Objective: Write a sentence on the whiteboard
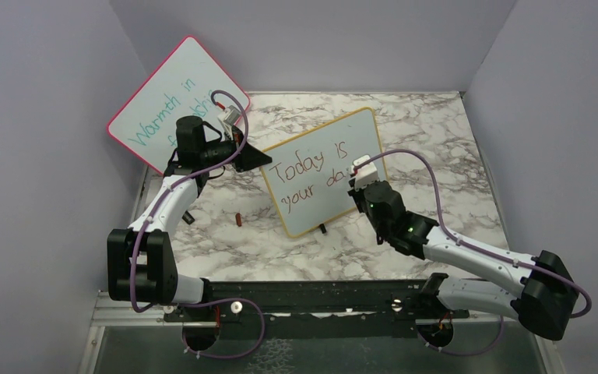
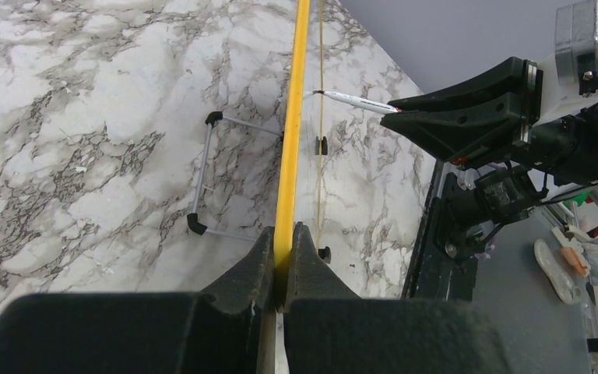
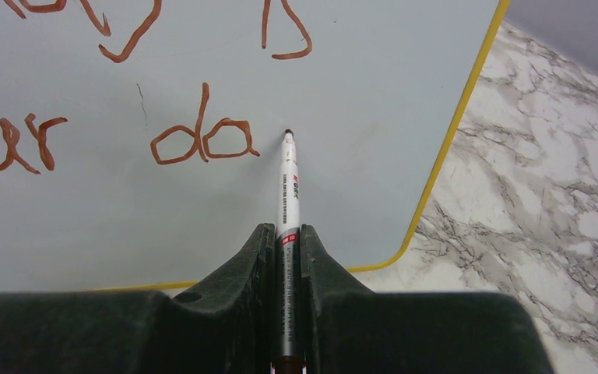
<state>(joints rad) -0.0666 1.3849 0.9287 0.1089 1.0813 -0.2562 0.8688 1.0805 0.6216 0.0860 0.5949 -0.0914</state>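
Note:
The yellow-framed whiteboard stands tilted at the middle of the marble table. My left gripper is shut on its left edge. In the left wrist view the jaws pinch the yellow frame. The sentence reads "Today is" on one line and "your da" below it, in red-brown strokes. My right gripper is shut on a white marker. The marker's tip sits at the board just right of the "da". From above, the right gripper is at the board's right edge.
A pink-framed board with teal writing leans in the back left corner. A small red-brown cap lies on the table left of the whiteboard. The board's wire stand juts out behind it. Grey walls enclose three sides.

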